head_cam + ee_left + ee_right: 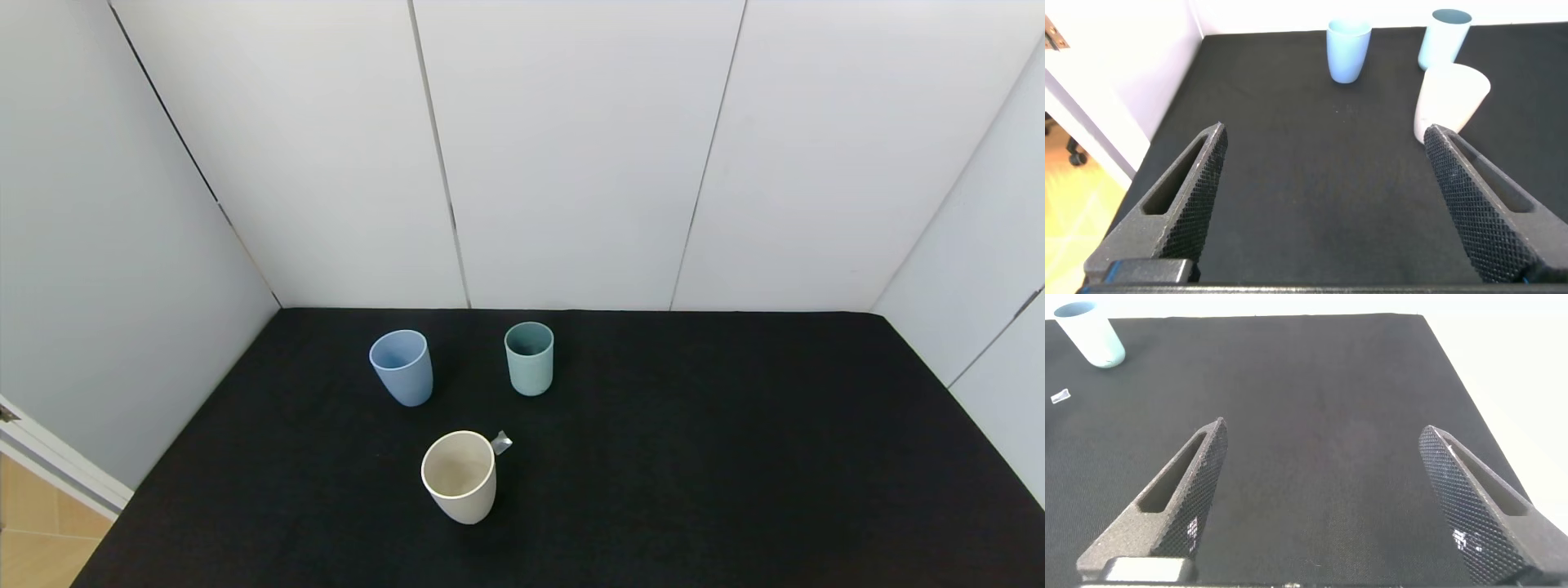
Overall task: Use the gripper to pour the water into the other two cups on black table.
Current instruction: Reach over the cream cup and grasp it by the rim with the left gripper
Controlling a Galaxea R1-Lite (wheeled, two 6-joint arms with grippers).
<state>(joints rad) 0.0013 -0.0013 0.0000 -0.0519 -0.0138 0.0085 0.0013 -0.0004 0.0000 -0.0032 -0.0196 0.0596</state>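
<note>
A light blue cup [402, 367] and a smaller teal-green cup [530, 358] stand upright toward the back of the black table [735, 457]. A larger cream-white cup [460, 476] stands in front of them. Neither arm shows in the head view. In the left wrist view the left gripper [1323, 135] is open and empty above the table; the cream-white cup [1452, 100] is just ahead beside one finger, with the blue cup [1347, 51] and teal cup [1445, 37] farther off. The right gripper [1323, 429] is open and empty over bare table, the teal cup [1092, 333] far off.
A small clear scrap [501, 443] lies on the table just behind the cream-white cup; it also shows in the right wrist view [1060, 397]. White wall panels [571, 155] close in the table at the back and sides. The table's left edge drops to a wooden floor [37, 539].
</note>
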